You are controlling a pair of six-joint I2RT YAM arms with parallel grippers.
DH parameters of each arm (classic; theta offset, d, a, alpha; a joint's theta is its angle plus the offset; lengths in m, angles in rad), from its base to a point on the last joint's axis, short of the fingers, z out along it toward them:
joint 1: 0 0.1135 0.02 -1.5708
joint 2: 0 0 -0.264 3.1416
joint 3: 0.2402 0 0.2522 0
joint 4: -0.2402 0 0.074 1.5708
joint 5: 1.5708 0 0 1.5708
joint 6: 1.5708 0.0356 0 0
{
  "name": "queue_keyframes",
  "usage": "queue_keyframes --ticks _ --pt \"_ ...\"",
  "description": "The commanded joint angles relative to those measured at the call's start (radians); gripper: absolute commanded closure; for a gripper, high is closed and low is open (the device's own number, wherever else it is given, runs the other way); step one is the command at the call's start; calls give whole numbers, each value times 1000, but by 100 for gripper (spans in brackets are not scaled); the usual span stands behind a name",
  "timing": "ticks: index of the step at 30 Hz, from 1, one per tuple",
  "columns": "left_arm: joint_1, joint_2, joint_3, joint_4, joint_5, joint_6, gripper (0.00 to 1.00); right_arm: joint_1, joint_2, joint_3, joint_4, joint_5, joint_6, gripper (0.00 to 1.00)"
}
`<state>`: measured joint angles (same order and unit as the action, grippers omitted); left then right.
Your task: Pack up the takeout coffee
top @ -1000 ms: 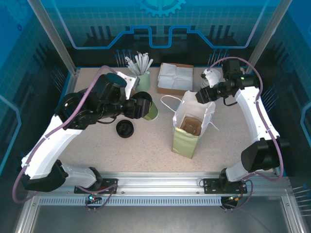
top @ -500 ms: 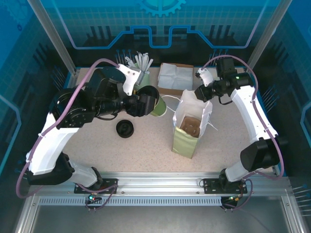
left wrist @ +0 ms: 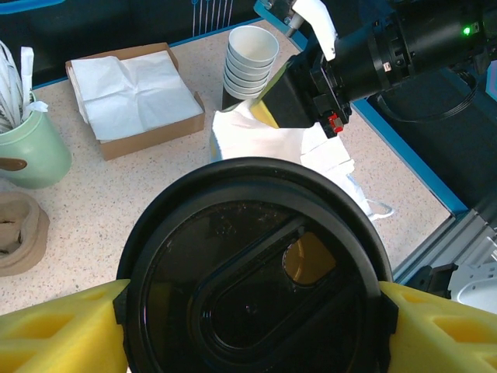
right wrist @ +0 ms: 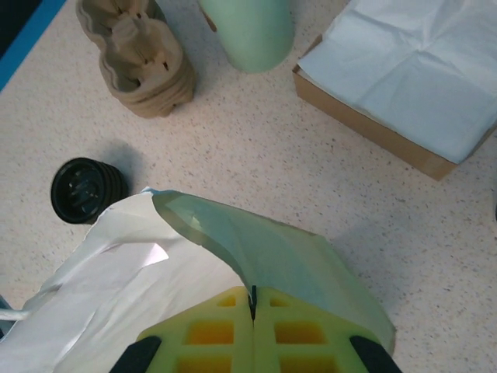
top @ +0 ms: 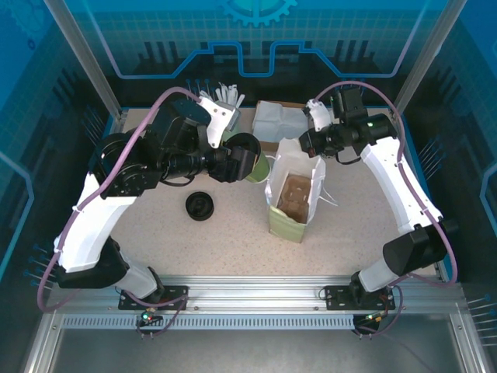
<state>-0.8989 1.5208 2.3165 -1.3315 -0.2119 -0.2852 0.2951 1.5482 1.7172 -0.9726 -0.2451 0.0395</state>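
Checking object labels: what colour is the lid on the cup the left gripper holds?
Black lid; the left wrist view shows it best.

The small paper cup with dark olive-green sides and a round black plastic lid (top: pixel 250 158) hangs tilted above the surface (top: pixel 233 233), clamped at its lid rim between the left arm's yellow foam fingers (left wrist: pixel 54 334). The lid's top has an oblong raised panel.

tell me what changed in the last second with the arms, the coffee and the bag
The left gripper, holding the takeout coffee throughout, carried it to the right, closer to the white paper bag. The right gripper closed on the bag's rim, and the bag shifted a little to the left. The stack of black lids and the napkin box stayed put.
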Motion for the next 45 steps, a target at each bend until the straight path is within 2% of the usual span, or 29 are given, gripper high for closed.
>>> queue_keyframes --ticks 1,10,14,20,28,35,45 --pt "-6 6 34 -18 -1 18 25 35 28 56 1 25 112 100" --pt "-5 24 18 -9 10 19 25 104 37 63 -1 85 301 100" --pt "-5 37 4 5 23 14 25 105 27 46 4 105 406 100" --pt "-5 40 -65 62 38 -8 25 106 21 42 9 117 472 100" --pt "-13 69 -108 123 59 -33 25 84 22 22 -9 84 474 100" --pt "-22 99 -158 192 58 -16 25 79 -8 -32 28 56 409 100" --pt "-31 102 -343 355 15 27 26 75 -45 -63 57 -12 341 100"
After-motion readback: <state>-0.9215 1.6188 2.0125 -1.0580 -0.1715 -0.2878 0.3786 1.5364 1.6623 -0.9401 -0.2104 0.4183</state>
